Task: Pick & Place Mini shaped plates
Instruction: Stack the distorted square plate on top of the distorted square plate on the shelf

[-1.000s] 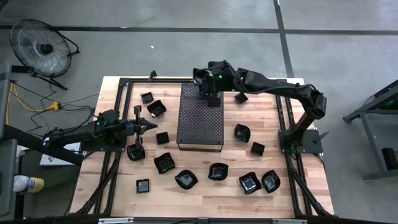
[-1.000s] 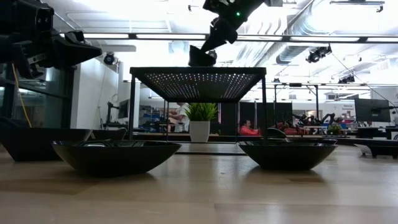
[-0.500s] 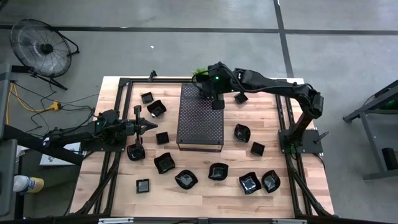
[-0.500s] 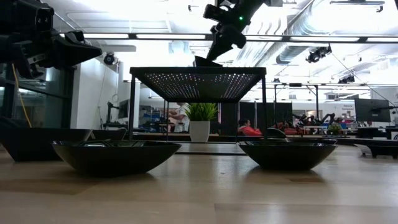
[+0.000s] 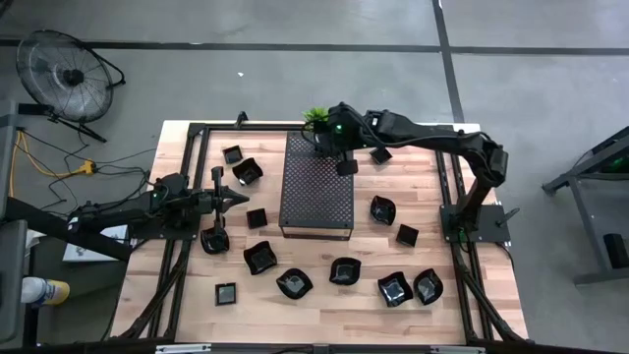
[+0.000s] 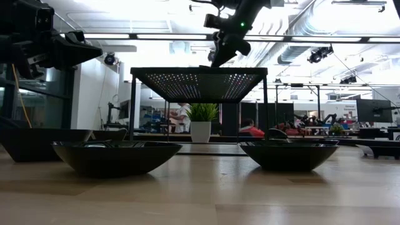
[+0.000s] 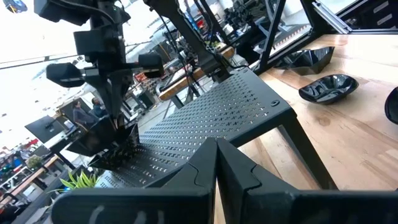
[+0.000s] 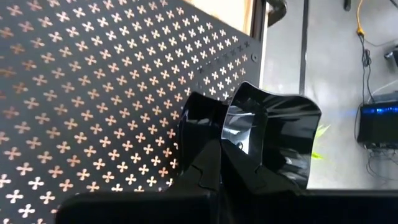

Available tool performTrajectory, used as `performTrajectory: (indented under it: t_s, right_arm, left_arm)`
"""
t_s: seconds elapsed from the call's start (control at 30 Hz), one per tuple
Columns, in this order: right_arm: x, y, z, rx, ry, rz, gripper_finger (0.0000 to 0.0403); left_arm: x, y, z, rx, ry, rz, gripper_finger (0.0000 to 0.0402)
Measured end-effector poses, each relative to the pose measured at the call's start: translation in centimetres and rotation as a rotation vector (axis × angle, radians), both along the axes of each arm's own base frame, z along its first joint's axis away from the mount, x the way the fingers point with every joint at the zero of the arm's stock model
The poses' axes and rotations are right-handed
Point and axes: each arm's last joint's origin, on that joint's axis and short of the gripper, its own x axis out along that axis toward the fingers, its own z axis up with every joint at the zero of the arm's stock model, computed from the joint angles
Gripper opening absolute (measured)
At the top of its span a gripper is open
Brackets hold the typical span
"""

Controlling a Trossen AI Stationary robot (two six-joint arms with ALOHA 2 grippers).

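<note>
Several glossy black mini shaped plates lie on the wooden table, such as one [image 5: 382, 209] right of the dark perforated tray [image 5: 314, 202] and one [image 5: 259, 259] near it. My right gripper [image 5: 341, 159] hangs over the tray's far right part, shut on one black plate [image 8: 277, 137]. In the low view that plate [image 6: 204, 64] is level with the tray top; whether it touches the tray, I cannot tell. My left gripper [image 5: 239, 198] waits shut and level at the table's left, with nothing in it. My right gripper pinches the plate's rim [image 8: 229, 134] between its two fingers, at one side of the plate. The fingers [image 8: 202, 165] slant down from the table's far right. The plate is tilted at the fingertips, just over the tray's perforated top.
The tray stands on legs mid-table, with plates around it on the left, right and near sides. A small green plant [image 5: 316, 115] sits at the far edge behind the tray. A black frame [image 5: 197, 133] borders the table. A fan [image 5: 67, 76] stands on the floor.
My right gripper has sunk toward the tray top and tipped more steeply downward, drifting slightly toward the table's right. The plate it holds has come down from clear above the tray to the level of its top. The left arm has kept still.
</note>
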Motion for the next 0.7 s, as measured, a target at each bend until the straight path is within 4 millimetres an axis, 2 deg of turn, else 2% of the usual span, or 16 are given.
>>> performTrajectory:
  t_s: [0.7]
  right_arm:
    - [-0.32, 0.15, -0.35, 0.025, 0.045, 0.009, 0.0000]
  left_arm:
    - [0.00, 0.00, -0.01, 0.000, 0.000, 0.000, 0.0001]
